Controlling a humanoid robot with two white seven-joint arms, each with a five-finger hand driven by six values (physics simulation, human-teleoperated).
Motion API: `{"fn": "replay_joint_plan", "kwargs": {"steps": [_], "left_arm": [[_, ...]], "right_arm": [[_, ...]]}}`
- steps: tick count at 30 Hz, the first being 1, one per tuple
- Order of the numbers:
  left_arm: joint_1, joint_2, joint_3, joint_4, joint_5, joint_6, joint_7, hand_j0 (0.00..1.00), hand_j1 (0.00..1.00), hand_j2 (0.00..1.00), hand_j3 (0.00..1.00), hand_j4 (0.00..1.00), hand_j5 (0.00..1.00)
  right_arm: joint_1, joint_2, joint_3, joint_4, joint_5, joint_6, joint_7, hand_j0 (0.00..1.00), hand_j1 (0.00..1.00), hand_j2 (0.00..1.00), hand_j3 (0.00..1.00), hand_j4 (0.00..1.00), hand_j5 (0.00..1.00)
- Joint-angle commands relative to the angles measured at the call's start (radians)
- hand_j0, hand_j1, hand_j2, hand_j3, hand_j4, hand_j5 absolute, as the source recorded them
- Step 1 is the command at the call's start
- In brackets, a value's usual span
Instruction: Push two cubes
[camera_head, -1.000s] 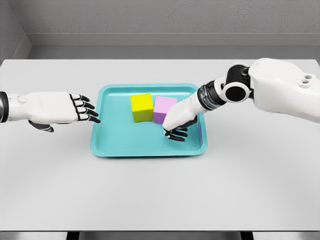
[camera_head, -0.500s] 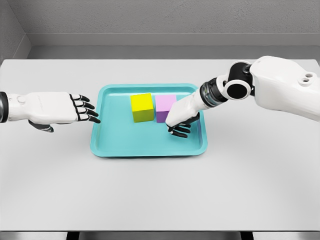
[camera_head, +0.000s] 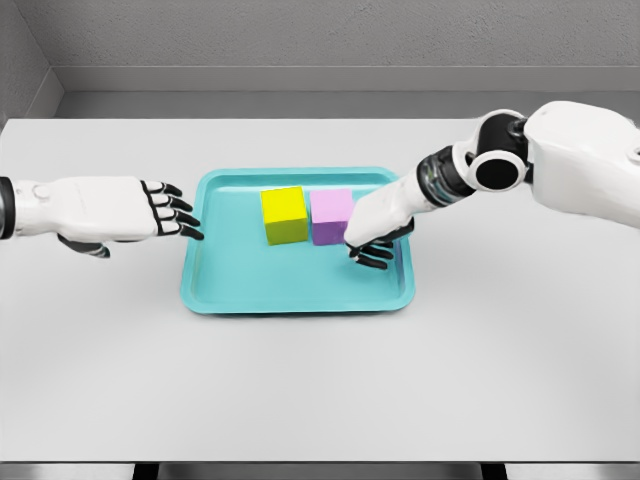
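A yellow cube (camera_head: 285, 214) and a pink cube (camera_head: 331, 216) stand side by side, almost touching, in the back half of a teal tray (camera_head: 250, 290). My right hand (camera_head: 375, 247) reaches into the tray from the right, its fingers curled loosely downward just right of the pink cube, close to or touching its right face, holding nothing. My left hand (camera_head: 172, 213) hovers outside the tray's left rim, fingers stretched toward it, open and apart from the cubes.
The tray sits in the middle of a grey table (camera_head: 320, 390). A grey wall (camera_head: 320, 40) runs behind the table's far edge.
The right hand has drawn back to the right and slightly up, uncovering more of the pink cube. The left hand rose a little. The cubes stayed in place.
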Motion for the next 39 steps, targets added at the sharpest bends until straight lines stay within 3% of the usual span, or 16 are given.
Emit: {"fn": "replay_joint_plan", "kwargs": {"steps": [1,3,5,6,8,10,14,18,22,26,39], "left_arm": [[-0.008,-0.004,0.008,0.006,-0.003,0.002,0.0,0.96,0.96,0.96,0.96,0.96,0.96],[-0.058,-0.012,0.006,0.006,-0.003,0.002,0.0,0.79,0.79,0.79,0.79,0.79,0.79],[-0.08,-0.084,-0.001,0.032,-0.052,0.002,0.0,0.63,0.63,0.63,0.63,0.63,0.63],[-0.081,-0.111,-0.009,0.061,-0.069,0.002,0.0,0.51,0.51,0.51,0.51,0.51,0.51],[-0.095,-0.177,-0.017,0.116,-0.115,0.002,0.0,0.51,0.51,0.51,0.51,0.51,0.51],[-0.095,-0.266,-0.017,0.169,-0.195,0.002,0.0,0.51,0.51,0.51,0.51,0.51,0.51],[-0.107,-0.335,-0.018,0.169,-0.226,0.002,0.0,0.54,0.54,0.54,0.54,0.54,0.54],[-0.111,-0.343,-0.058,0.181,-0.238,0.002,0.0,0.54,0.54,0.54,0.54,0.54,0.54],[-0.109,-0.365,-0.064,0.25,-0.276,0.002,0.0,0.55,0.55,0.55,0.55,0.55,0.55],[-0.107,-0.408,-0.067,0.317,-0.303,0.002,0.0,0.55,0.55,0.55,0.55,0.55,0.55],[-0.098,-0.42,-0.072,0.334,-0.301,0.002,0.0,0.55,0.55,0.55,0.55,0.55,0.55]], "right_arm": [[-0.001,-0.061,0.0,-0.035,-0.002,-0.039,0.0,0.11,0.11,0.11,0.11,0.11,0.11],[-0.009,-0.081,-0.002,-0.038,0.0,-0.042,0.0,0.11,0.11,0.11,0.11,0.11,0.11],[-0.011,-0.081,-0.002,-0.021,0.001,-0.039,0.0,0.11,0.11,0.11,0.11,0.11,0.11],[-0.009,-0.075,-0.003,0.022,0.004,-0.039,0.0,0.11,0.11,0.11,0.11,0.11,0.11],[-0.008,-0.062,-0.002,0.104,0.007,-0.04,0.0,0.11,0.11,0.11,0.11,0.11,0.11],[-0.009,-0.052,-0.003,0.132,0.012,-0.039,0.0,0.11,0.11,0.11,0.11,0.11,0.11],[-0.009,-0.015,-0.003,0.201,0.03,-0.035,0.0,0.11,0.11,0.11,0.11,0.11,0.11],[-0.009,0.04,-0.002,0.236,0.032,-0.034,0.0,0.11,0.11,0.11,0.11,0.11,0.11],[-0.009,0.097,0.001,0.262,0.033,-0.032,0.0,0.11,0.11,0.11,0.11,0.11,0.11],[-0.005,0.117,0.005,0.267,0.055,-0.026,0.0,0.11,0.11,0.11,0.11,0.11,0.11],[0.0,0.145,0.031,0.298,0.058,-0.026,0.0,0.11,0.11,0.11,0.11,0.11,0.11]]}}
